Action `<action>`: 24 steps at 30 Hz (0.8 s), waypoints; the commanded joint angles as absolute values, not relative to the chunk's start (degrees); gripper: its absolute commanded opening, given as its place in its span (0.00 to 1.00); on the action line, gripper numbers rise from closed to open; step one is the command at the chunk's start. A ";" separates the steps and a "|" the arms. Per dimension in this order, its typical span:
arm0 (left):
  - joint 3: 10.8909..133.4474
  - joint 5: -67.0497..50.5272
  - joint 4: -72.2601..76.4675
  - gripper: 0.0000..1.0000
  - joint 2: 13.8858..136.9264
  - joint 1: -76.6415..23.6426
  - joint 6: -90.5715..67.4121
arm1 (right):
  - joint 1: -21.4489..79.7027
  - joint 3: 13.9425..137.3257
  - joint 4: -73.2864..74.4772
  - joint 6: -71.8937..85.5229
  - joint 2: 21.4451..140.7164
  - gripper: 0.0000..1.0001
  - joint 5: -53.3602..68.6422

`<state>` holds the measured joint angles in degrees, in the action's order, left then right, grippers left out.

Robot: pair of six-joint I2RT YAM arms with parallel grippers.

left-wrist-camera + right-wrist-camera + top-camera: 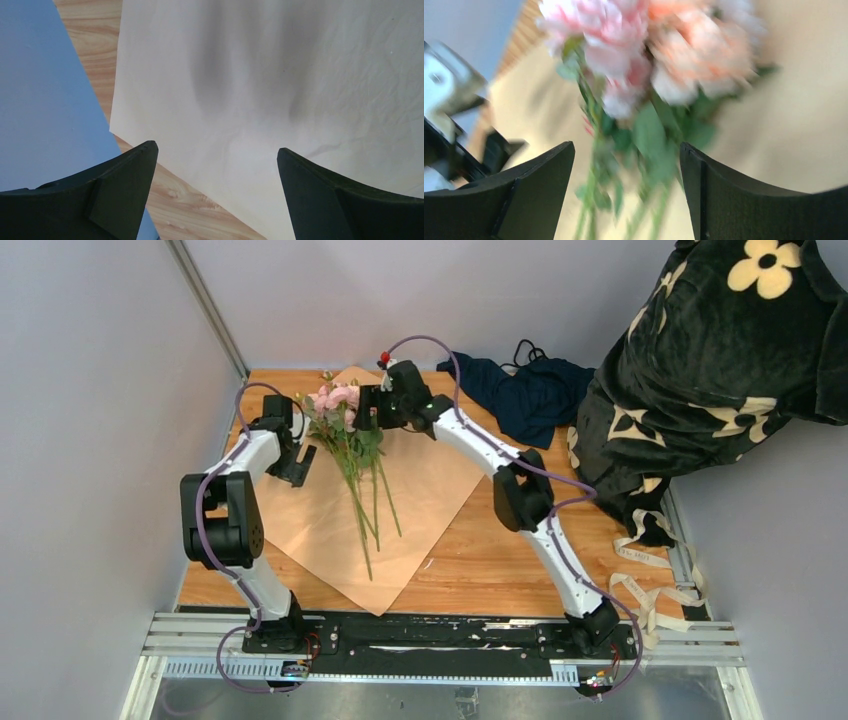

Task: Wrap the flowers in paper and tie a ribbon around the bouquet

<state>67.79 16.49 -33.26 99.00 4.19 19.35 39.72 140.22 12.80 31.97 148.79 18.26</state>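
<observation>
Here we see the flowers [345,435] lying on the paper's [430,495] tan face, blooms toward its far corner and stems running toward its near corner. Our right gripper [626,147] sits just beside the blooms over the paper, jaws spread, the blurred heads between them. Our left gripper [217,150] hangs over the paper's left edge, jaws spread wide, holding nothing.
</observation>
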 commanded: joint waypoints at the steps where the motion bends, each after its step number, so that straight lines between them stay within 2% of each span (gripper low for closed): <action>1: 66.61 18.91 -33.46 1.00 95.91 5.24 21.92 | 38.16 124.23 26.48 10.41 127.05 0.83 6.61; 4: 65.44 19.57 -34.16 1.00 94.57 6.39 23.12 | 33.66 104.33 26.28 6.58 113.68 0.84 0.18; 8: 63.67 22.89 -34.54 1.00 92.70 8.62 25.44 | 21.90 88.24 25.58 13.85 106.09 0.77 8.00; 10: 62.81 24.18 -34.07 1.00 91.88 10.44 26.49 | 16.61 83.84 24.10 17.79 105.57 0.72 15.03; 12: 61.80 25.43 -33.20 1.00 91.16 13.05 27.15 | 13.29 78.64 19.51 21.17 105.55 0.71 19.50; 18: 56.81 27.60 -29.41 1.00 90.22 18.06 29.15 | 9.56 66.25 2.26 33.49 106.03 0.68 20.34; 24: 52.69 28.00 -25.94 1.00 91.91 19.41 29.09 | 9.28 63.10 -7.31 39.17 112.01 0.68 23.53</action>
